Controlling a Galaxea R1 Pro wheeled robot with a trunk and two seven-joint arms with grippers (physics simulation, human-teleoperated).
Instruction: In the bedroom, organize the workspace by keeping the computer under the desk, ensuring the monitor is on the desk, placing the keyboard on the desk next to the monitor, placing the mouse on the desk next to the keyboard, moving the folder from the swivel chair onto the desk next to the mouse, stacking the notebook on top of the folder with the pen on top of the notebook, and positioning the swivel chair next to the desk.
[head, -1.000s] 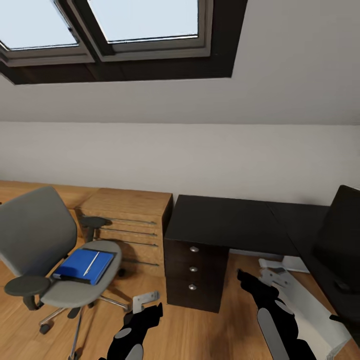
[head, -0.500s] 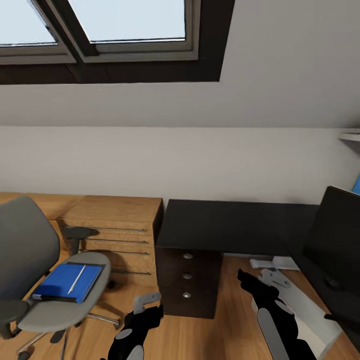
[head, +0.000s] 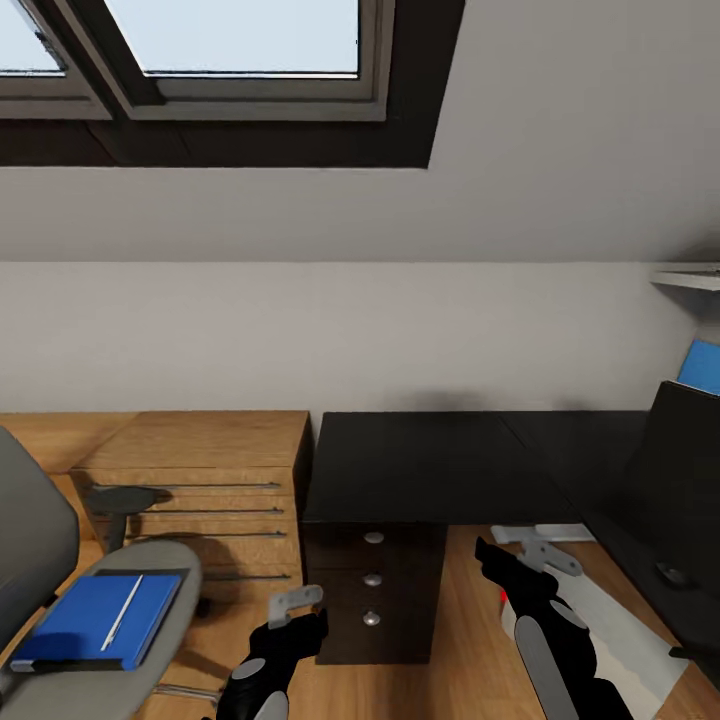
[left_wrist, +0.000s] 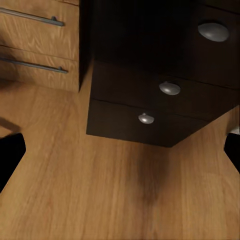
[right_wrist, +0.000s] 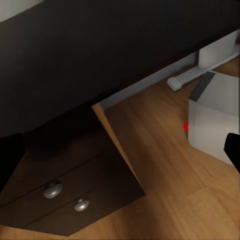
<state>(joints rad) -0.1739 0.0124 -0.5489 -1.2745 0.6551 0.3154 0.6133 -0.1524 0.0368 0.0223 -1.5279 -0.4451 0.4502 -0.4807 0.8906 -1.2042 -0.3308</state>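
The glossy black counter spans the frame's middle right, bearing the monitor and a small dark mouse at the right edge. On the wood floor beneath stands the grey computer. At lower left, the swivel chair seat carries the blue folder with the pen on it.

Glossy black left arm and right arm, grey oval panels, pale grey brackets (near the wrists)

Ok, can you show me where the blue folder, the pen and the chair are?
folder (head: 85, 620), head view, middle of its blue cover.
pen (head: 123, 612), head view, middle of its silvery shaft.
swivel chair (head: 165, 570), head view, bare grey seat edge.
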